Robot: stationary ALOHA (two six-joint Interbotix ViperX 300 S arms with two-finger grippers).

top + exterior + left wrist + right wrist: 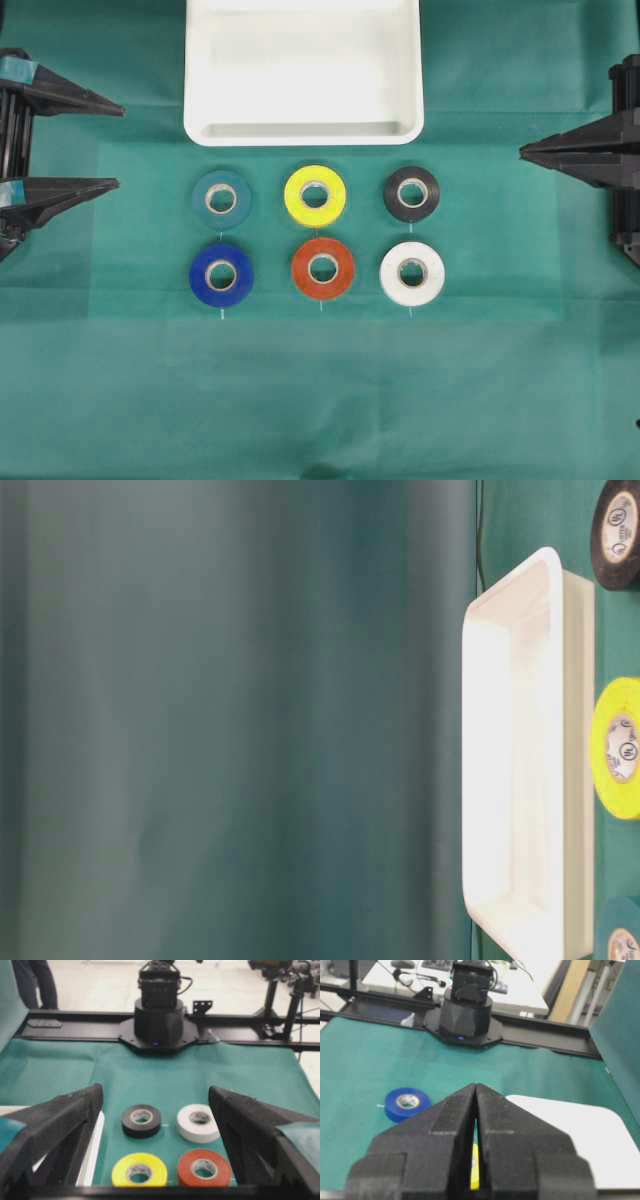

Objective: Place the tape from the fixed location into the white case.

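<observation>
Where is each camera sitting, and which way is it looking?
Overhead: above, facing straight down on six rolls, the white case, both grippers at the edges.
Table-level: low, sideways picture of the case; no robot.
Left wrist: behind the open left gripper, facing the opposite arm's base.
Right wrist: behind the shut right gripper, same.
Overhead and left wrist both show the black tape.

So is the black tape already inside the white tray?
No, the black tape lies on the green cloth in front of the white tray, which holds nothing.
</observation>
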